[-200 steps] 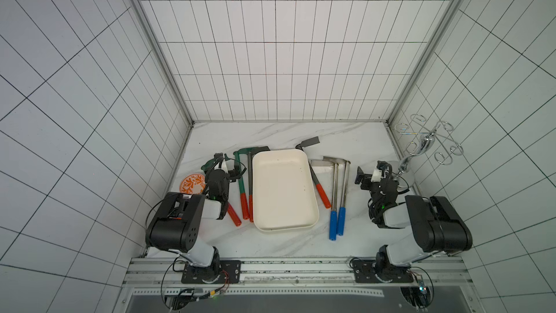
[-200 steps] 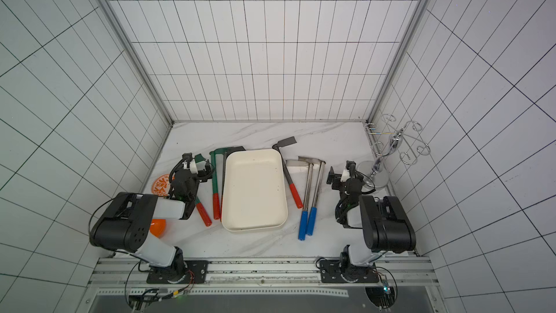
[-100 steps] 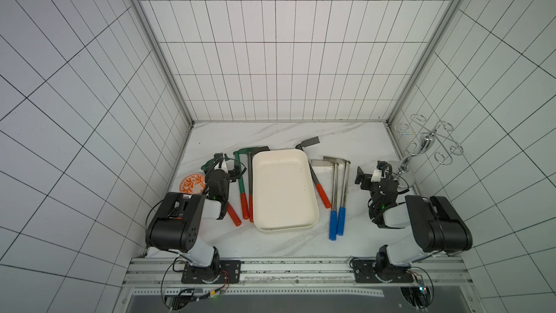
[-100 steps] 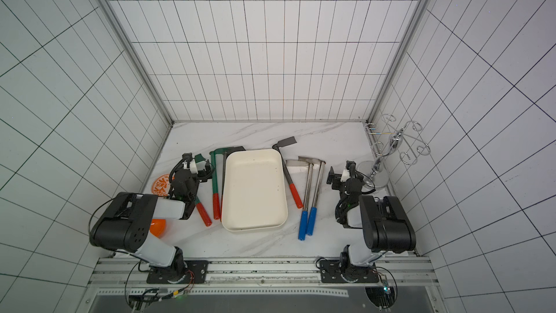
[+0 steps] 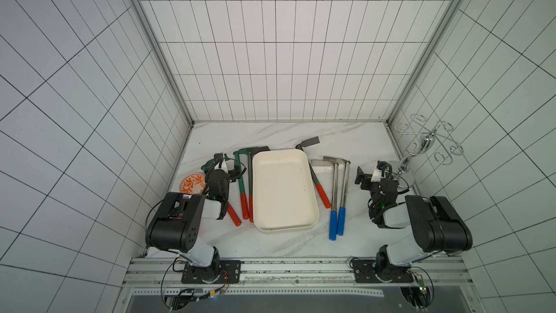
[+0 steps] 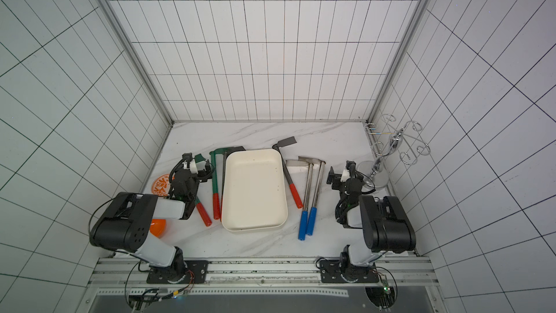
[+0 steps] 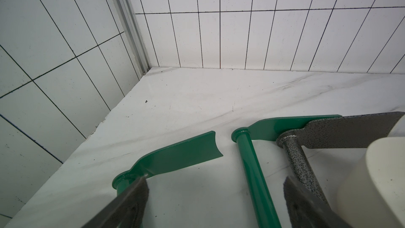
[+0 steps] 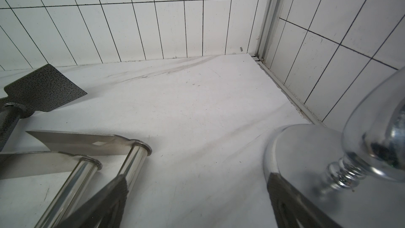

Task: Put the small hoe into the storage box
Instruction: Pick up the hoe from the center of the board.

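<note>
Both top views | hoes [image 5: 322, 196] outside storage box [image 5: 282, 188] | left gripper [image 5: 226, 164], right gripper [image 5: 370, 170] released

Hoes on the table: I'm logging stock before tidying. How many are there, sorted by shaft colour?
Green hoes: 2
Grey hoes: 2
Steel hoes: 2
Total: 6
</note>
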Available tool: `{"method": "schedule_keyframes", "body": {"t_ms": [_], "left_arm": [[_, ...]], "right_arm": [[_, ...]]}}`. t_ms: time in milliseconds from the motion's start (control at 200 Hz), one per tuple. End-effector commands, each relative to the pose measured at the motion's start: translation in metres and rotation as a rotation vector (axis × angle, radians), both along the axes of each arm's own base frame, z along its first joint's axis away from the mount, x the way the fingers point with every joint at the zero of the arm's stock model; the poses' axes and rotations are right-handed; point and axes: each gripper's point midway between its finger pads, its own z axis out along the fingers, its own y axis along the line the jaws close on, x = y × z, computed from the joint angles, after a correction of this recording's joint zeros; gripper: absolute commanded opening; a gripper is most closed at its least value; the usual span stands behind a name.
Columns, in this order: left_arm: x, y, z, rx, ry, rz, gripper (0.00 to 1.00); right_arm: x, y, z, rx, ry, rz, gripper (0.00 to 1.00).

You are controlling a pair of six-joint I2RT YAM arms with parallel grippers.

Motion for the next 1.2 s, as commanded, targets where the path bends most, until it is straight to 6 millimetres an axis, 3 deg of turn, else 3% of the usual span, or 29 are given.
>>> {"method": "schedule_keyframes", "body": {"t_ms": [0, 115, 175, 295, 430, 510, 600, 710, 860, 945, 1015, 1195], "left_arm": [[0.005, -0.002, 0.013, 0.0, -0.035, -0.006, 0.97], [0.006, -0.004, 0.026, 0.005, -0.079, -0.015, 0.97], [0.007, -0.008, 0.037, 0.022, -0.066, -0.032, 0.96], [0.001, -0.017, 0.082, 0.02, -0.096, -0.049, 0.95], [-0.003, -0.014, 0.11, -0.088, 0.034, 0.008, 0.82], [-0.008, -0.01, 0.125, -0.132, 0.122, 0.073, 0.75], [-0.018, -0.008, 0.137, -0.162, 0.197, 0.123, 0.74], [-0.03, -0.017, 0.14, -0.171, 0.287, 0.087, 0.6], [-0.044, -0.041, 0.125, -0.219, 0.439, -0.023, 0.45], [-0.055, -0.052, 0.121, -0.238, 0.483, -0.069, 0.49], [-0.063, -0.055, 0.122, -0.24, 0.489, -0.071, 0.63], [-0.075, -0.051, 0.114, -0.235, 0.501, -0.047, 0.62]], "right_arm": [[0.012, -0.002, 0.024, -0.015, -0.075, 0.003, 1.0], [0.014, -0.003, 0.024, -0.016, -0.071, 0.0, 1.0], [0.008, -0.003, 0.035, -0.025, -0.113, -0.018, 1.0], [0.002, -0.004, 0.063, -0.018, -0.106, -0.055, 1.0], [-0.001, -0.003, 0.09, 0.108, -0.019, -0.091, 0.99], [-0.006, 0.002, 0.094, 0.118, 0.072, -0.123, 0.97], [-0.012, 0.002, 0.094, 0.231, 0.166, -0.206, 0.92], [-0.012, 0.029, 0.082, 0.319, 0.368, -0.133, 0.92], [-0.022, 0.072, 0.071, 0.344, 0.52, -0.034, 0.92], [-0.027, 0.086, 0.066, 0.384, 0.57, -0.016, 0.93], [-0.031, 0.098, 0.059, 0.404, 0.614, 0.016, 0.92], [-0.036, 0.109, 0.047, 0.375, 0.657, 0.044, 0.88]]}}
